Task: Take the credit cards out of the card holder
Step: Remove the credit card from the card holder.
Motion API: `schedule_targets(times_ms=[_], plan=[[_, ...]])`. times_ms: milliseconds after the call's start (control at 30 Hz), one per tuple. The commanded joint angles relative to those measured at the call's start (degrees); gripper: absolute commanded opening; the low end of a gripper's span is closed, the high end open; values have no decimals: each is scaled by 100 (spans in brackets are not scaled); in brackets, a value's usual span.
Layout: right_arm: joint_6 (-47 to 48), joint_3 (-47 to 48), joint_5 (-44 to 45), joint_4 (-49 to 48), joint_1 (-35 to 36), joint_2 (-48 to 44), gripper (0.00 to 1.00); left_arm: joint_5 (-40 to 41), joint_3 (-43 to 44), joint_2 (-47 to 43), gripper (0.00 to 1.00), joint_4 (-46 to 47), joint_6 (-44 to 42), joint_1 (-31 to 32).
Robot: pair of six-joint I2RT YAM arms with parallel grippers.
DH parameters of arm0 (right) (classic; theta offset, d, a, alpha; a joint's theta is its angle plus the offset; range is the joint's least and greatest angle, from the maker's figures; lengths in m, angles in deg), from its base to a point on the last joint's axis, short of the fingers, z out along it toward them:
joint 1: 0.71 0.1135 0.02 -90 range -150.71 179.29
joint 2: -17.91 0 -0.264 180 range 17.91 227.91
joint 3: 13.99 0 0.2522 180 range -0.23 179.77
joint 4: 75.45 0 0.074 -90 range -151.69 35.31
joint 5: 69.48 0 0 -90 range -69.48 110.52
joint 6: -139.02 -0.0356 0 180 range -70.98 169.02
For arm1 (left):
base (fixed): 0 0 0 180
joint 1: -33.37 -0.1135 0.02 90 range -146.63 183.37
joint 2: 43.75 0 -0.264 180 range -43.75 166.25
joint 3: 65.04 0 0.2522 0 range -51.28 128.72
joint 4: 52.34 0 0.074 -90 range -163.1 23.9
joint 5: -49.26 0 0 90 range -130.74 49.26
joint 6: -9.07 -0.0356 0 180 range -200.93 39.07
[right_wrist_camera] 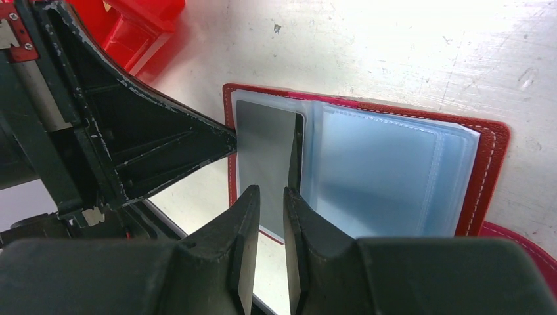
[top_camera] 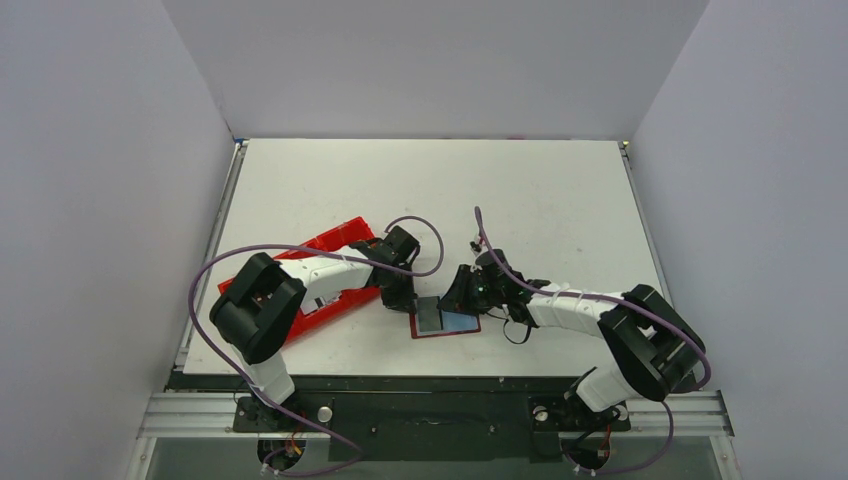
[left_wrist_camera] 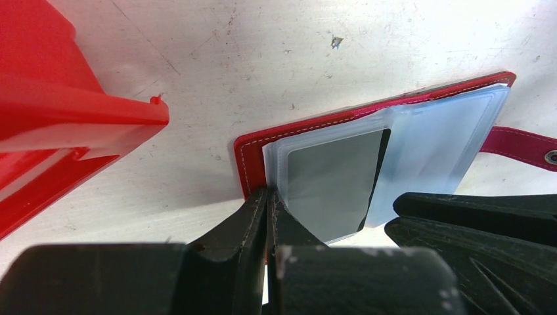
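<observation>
The card holder point(top_camera: 465, 325) lies open on the table, red cover point(left_wrist_camera: 315, 118) down and grey-blue plastic pockets point(right_wrist_camera: 387, 170) up, its strap tab point(left_wrist_camera: 519, 141) off one side. One credit card point(right_wrist_camera: 266, 147) shows grey through a left pocket, with a dark stripe along one edge, and sits askew point(left_wrist_camera: 328, 180). My left gripper point(left_wrist_camera: 269, 197) is shut on the holder's left edge. My right gripper point(right_wrist_camera: 270, 193) hovers over the card's near end, jaws slightly apart with nothing between them. Its fingers point(left_wrist_camera: 473, 216) show beside the pockets.
A bright-red plastic tray point(top_camera: 325, 245) lies under my left arm, just left of the holder; its rim point(left_wrist_camera: 59, 125) is close to the left fingers. The near table edge runs just below the holder. Grey walls enclose the table.
</observation>
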Motion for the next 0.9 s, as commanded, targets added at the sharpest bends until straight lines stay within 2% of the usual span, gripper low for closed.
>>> schedule_targets(times_ms=[0,400,867], plan=[[-128,-110,5,-410,-25,127,17,391,-372,597,0,388,-74,70],[-240,-171,83,-556,-37,410,16,382,-372,610,0,400,-74,68],[-643,-445,-208,-1297,-156,583,17,356,-361,649,0,423,-70,82]])
